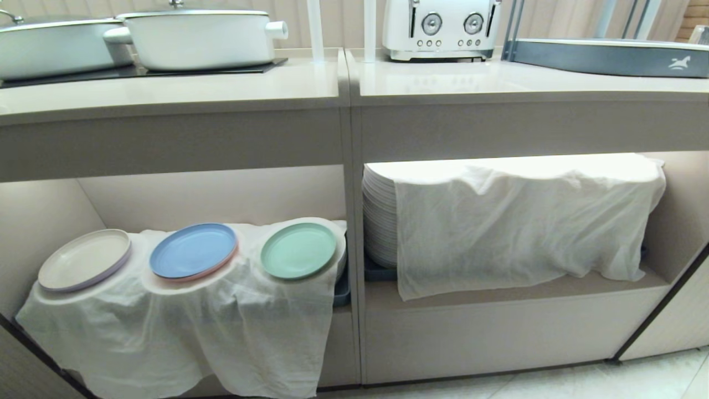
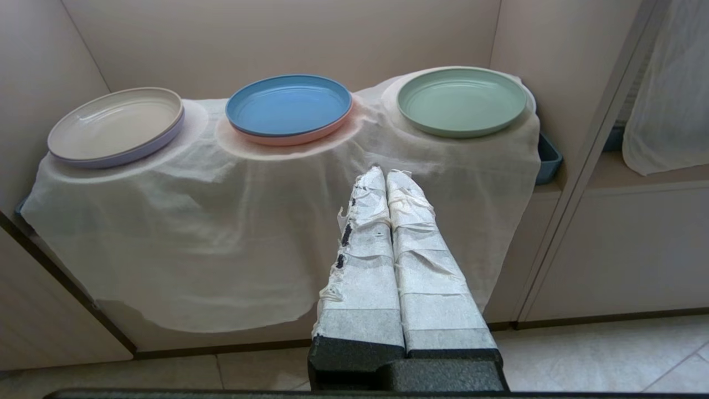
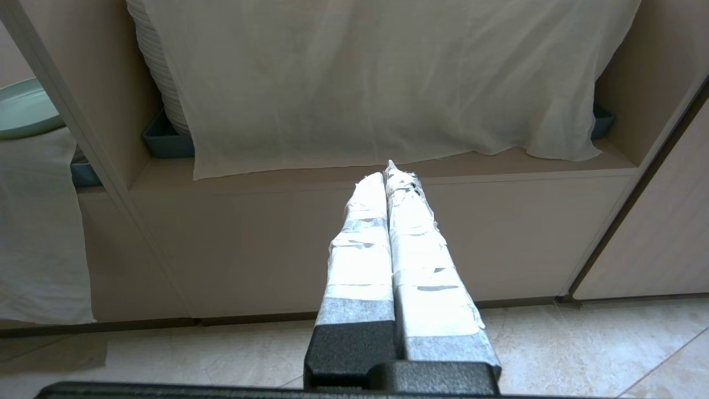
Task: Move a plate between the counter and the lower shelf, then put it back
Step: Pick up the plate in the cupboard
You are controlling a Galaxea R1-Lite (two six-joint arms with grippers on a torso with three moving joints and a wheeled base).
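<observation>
The mint-green plate (image 1: 299, 250) rests on a cloth-draped stack at the right end of the lower shelf (image 1: 221, 194), under the beige counter (image 1: 221, 88). The left wrist view shows that plate (image 2: 461, 101) beyond my left gripper (image 2: 386, 173), whose taped fingers are shut and empty, hanging in front of the draped cloth below the plates. My right gripper (image 3: 386, 170) is shut and empty too, held low before the neighbouring compartment; a sliver of the plate (image 3: 25, 108) shows at that view's edge. Neither arm appears in the head view.
A blue plate with a pink underside (image 1: 194, 250) and a cream plate with a lilac edge (image 1: 84, 260) sit beside the green one. A tall white plate stack under cloth (image 1: 520, 221) fills the right compartment. Two white pots (image 1: 194, 36), a toaster (image 1: 440, 27) and a grey-blue tray (image 1: 609, 55) stand on the counter.
</observation>
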